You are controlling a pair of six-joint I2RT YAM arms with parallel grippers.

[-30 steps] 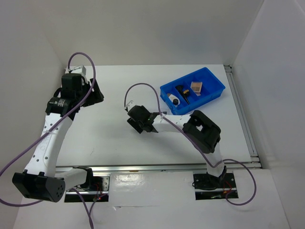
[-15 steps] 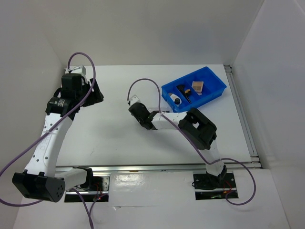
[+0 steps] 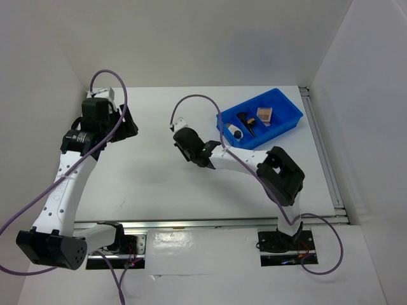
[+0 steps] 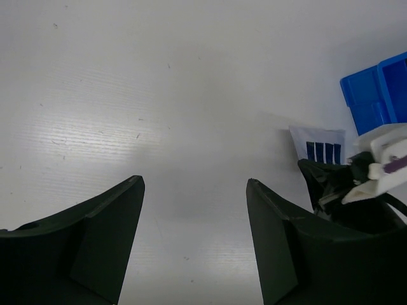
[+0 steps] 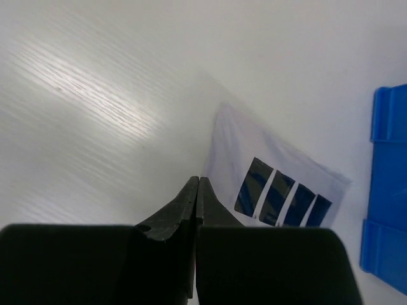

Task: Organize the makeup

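I am watching the right tool (image 5: pixel 198 184) through its wrist camera. Its two fingers are pressing flat against each other with nothing between them, so it is closed and empty. The grey strip palette (image 5: pixel 275 185) is lying flat on the white surface (image 3: pixel 152 171) just beyond and to the right of the closed tips, its four dark pans facing up. The tips are sitting at the palette's near edge, and I cannot tell whether they are touching it.

The left tool (image 4: pixel 194 184) is hanging over bare surface on the left side with its fingers spread wide, holding nothing. From its camera I am seeing the palette off to the right, with the right arm's dark wrist just in front of it.

The blue bin (image 3: pixel 286 113) is sitting at the far right of the surface, near the palette but apart from it. Inside it, a tan compact (image 3: pixel 262 114), a black brush (image 3: pixel 247 124) and a white tube (image 3: pixel 234 132) are lying in separate compartments.
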